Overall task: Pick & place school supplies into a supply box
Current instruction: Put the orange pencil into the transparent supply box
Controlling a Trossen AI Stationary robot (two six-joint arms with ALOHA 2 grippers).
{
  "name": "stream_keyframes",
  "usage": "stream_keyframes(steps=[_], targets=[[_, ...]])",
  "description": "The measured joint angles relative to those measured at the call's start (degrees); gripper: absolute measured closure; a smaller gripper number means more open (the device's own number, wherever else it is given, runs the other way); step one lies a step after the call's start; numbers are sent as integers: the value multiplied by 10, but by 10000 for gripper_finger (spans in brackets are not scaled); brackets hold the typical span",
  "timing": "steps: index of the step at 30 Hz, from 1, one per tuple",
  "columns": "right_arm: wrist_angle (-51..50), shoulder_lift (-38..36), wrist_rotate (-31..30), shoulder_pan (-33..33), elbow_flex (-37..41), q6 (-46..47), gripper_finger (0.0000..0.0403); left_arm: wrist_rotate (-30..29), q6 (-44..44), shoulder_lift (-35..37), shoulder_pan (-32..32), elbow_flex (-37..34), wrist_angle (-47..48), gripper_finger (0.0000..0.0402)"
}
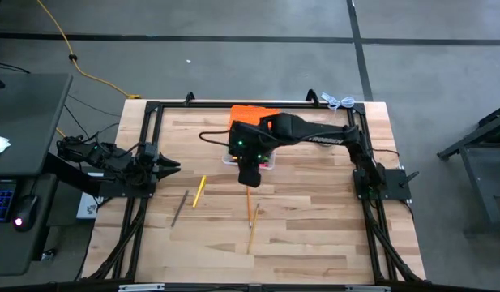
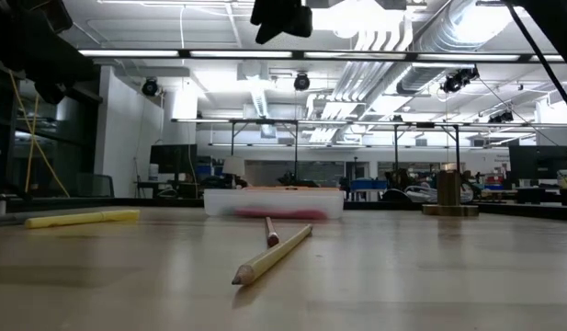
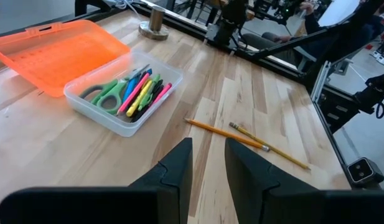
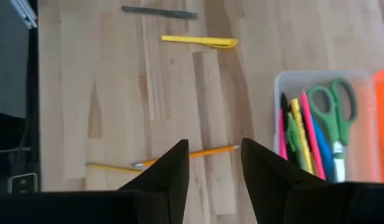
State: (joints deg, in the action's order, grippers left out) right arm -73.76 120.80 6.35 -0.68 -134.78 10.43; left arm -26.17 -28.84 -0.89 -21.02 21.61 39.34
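One supply box (image 3: pixel 104 115) is seen near the far edge of the tabletop (image 1: pixel 314 227), with its orange lid (image 3: pixel 55 53) folded open flat on the wood beside it. Inside the clear tray, one pair of green-handled scissors (image 4: pixel 332 115) is laid next to a tight bundle of pens and markers (image 4: pixel 300 140) in pink, yellow, green, blue and black; their exact number cannot be told.

Four supplies are counted loose on the tabletop. Two pencils (image 1: pixel 252 219) are found toward the middle, one orange and one plain wood, lying close together at a slight angle. One yellow marker (image 1: pixel 199 191) and one dark grey pencil (image 1: pixel 179 208) are placed side by side but apart, further toward the left arm. One silvery metal object (image 3: pixel 155 22) is stood to the right of the box.

The right arm is stretched across the tabletop, and the right tool (image 4: pixel 213 165) is hung above the wood just in front of the box, pointed down over the orange pencil, its fingers parted and nothing gripped. The left tool (image 3: pixel 207 162) is held at the left edge, aimed across the tabletop, its fingers likewise parted and empty.
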Motion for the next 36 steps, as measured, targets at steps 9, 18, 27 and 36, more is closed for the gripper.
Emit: stream_keyframes(steps=[9, 18, 27, 36], targets=[[-2, 0, -30, 30, 0, 60, 279, 0, 0, 0, 0, 0, 0, 279], [3, 0, -40, 42, 33, 229, 279, 0, 0, 0, 0, 0, -1, 279], [52, 0, -28, 41, 145, 397, 279, 0, 0, 0, 0, 0, -1, 279], [236, 0, 28, 42, 255, 481, 279, 0, -2, 0, 0, 0, -1, 280]])
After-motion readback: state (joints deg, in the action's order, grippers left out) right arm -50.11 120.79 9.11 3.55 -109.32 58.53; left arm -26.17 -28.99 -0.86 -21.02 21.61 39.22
